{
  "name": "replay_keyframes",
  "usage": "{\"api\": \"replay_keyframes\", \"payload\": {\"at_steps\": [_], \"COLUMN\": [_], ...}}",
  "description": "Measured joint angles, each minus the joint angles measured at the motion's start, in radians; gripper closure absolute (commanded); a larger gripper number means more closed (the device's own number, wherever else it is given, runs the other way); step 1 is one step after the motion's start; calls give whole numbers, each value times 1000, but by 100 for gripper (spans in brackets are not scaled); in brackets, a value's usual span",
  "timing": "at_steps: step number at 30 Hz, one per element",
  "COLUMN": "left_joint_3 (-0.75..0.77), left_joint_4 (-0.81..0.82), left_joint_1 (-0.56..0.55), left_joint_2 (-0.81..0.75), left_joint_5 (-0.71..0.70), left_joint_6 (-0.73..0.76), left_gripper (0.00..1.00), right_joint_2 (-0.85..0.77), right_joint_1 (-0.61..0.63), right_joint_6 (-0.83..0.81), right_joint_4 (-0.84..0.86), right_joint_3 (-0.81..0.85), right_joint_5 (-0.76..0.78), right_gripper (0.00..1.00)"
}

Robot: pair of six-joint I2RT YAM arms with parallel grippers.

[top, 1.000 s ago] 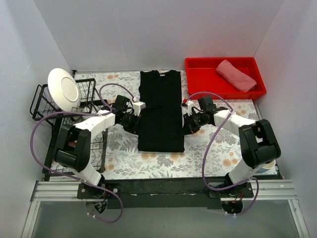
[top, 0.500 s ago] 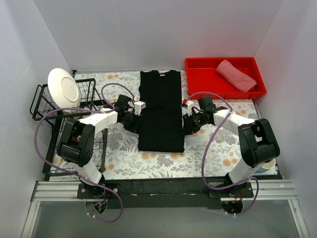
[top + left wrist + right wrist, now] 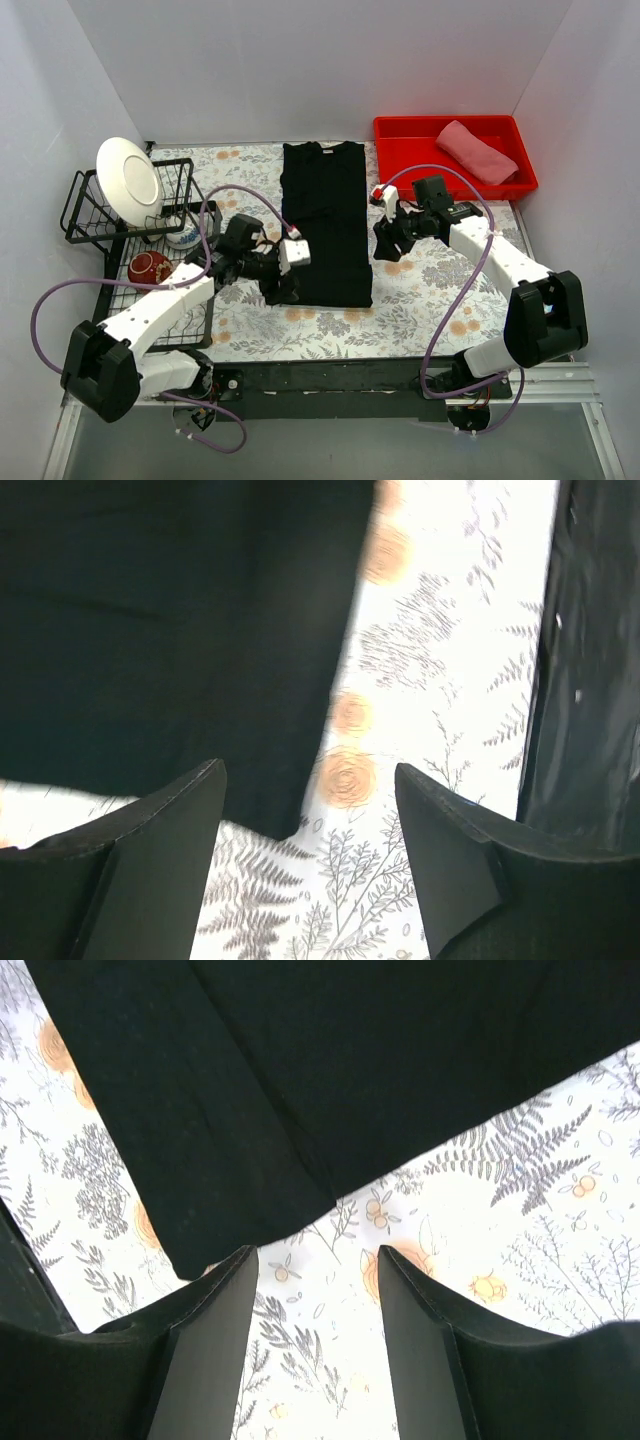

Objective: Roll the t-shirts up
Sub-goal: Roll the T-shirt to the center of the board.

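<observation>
In the middle of the worktop (image 3: 450, 300) the black t-shirt (image 3: 325, 225) is spread as a long strip; the pink t-shirt (image 3: 478, 150) is seen in the far-right bin (image 3: 410, 160). The left tool (image 3: 308, 780) and right tool (image 3: 318, 1260) are held wide and empty. The cloth is judged soft and limp, best pinched at its near corners.

A floral tablecloth (image 3: 330, 325) lies flat. Off its left edge stands a black wire rack (image 3: 178, 180) holding a white plate (image 3: 128, 180) and a red bowl (image 3: 150, 267). At its far right corner sits a red tray (image 3: 410, 153).
</observation>
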Motion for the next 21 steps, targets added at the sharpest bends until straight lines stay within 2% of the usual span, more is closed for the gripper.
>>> {"api": "replay_keyframes", "payload": {"at_steps": [4, 13, 20, 21], "left_joint_3": [-62, -153, -202, -200], "left_joint_4": [5, 125, 193, 201], "left_joint_1": [-87, -140, -144, -144], "left_joint_2": [27, 111, 202, 208], "left_joint_5": [2, -68, -116, -116], "left_joint_6": [160, 290, 331, 330], "left_gripper": [34, 39, 54, 63], "right_joint_2": [0, -68, -145, -155], "right_joint_1": [0, 0, 0, 2], "right_joint_6": [-21, -22, -54, -67], "right_joint_4": [-19, -34, -34, -33], "right_joint_3": [-1, -31, -115, -132], "right_joint_5": [14, 22, 2, 1], "right_gripper": [40, 40, 39, 38]}}
